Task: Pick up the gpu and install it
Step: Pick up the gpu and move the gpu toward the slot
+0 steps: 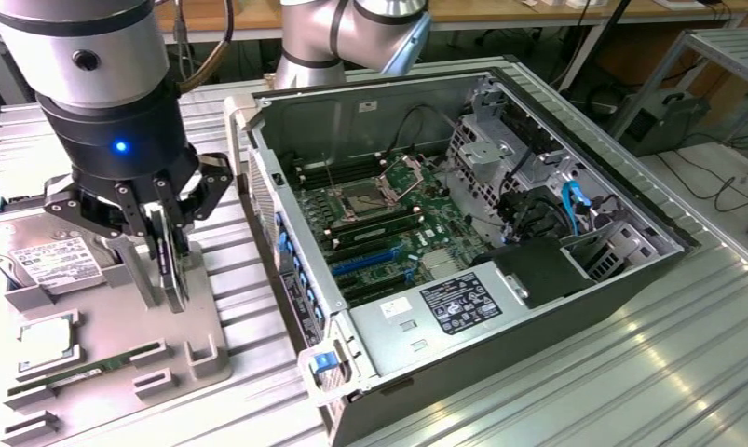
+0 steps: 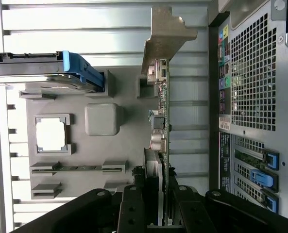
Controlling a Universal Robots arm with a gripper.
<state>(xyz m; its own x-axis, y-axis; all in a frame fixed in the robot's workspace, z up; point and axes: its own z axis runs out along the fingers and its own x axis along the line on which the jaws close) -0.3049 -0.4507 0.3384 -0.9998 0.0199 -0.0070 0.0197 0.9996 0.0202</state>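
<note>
Clamping the gpu [image 2: 164,97] edge-on, claw [image 2: 161,177] seems clenched on its board edge away from the bracket [image 2: 165,34]; light, stiff, fragile card, so grip bare edges, not chips.

One gripper [image 1: 160,233] [image 2: 160,196] on show, and one gpu [image 1: 173,272] [image 2: 163,104] between its jaws. Under the jaws, one grey tray [image 1: 119,321] [image 2: 129,145]. Counting on it, off to one side of the jaws: one hard drive [image 1: 45,256], one square processor chip [image 1: 50,340] [image 2: 51,135], one memory stick [image 1: 88,368] [image 2: 68,168]. On the jaws' other side, one open computer case [image 1: 473,396] [image 2: 253,73], with a row of blue clips [image 2: 262,178] on its rear.
</note>
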